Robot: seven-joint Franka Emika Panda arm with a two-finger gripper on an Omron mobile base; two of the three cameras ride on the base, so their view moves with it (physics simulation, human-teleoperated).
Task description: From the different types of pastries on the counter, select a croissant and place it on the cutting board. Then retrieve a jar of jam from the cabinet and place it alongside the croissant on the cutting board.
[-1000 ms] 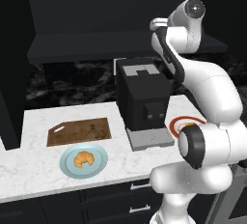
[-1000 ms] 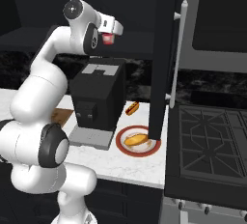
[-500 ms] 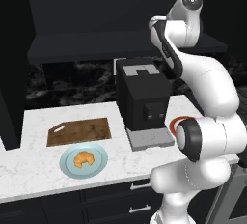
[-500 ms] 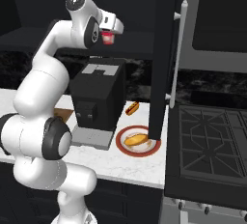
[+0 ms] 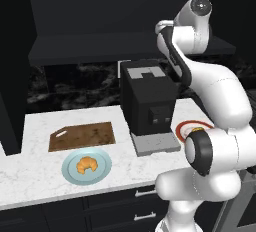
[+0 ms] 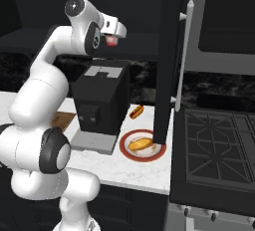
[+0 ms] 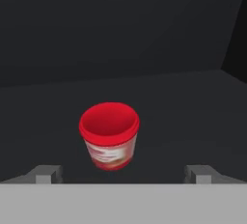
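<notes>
Reaching into the cabinet [image 5: 120, 21], the gripper [image 7: 123, 174] stands spread wide with nothing held, one fingertip [image 7: 46, 174] low on each side of the hand view. The jar [image 7: 109, 136] sits upright on the dark shelf [image 7: 183, 102] just ahead, roughly centred between the tips but slightly toward the left one, and apart from both.

Judging from this, the main risk is a lopsided approach: if the hand goes straight in, the nearer tip may nudge the jar and slide or tip it deeper before the jaws close. Closing too high would catch only the red lid; the pale body below looks the safer hold. How much room lies behind the jar is hard to tell in the dark.

Below, the coffee machine [image 5: 149, 103] stands right under the arm's reach, so lowering the jar straight down would meet it. The croissant [image 5: 86, 164] lies on the blue plate [image 5: 102, 168], and the board [image 5: 82, 136] just behind it is bare, so that step looks undone. To the right, one pastry [image 6: 140, 144] rests on a red-rimmed plate [image 6: 128, 151], another [image 6: 135, 111] on the counter [image 6: 129, 168], beside an open dark door [image 6: 169, 60].
</notes>
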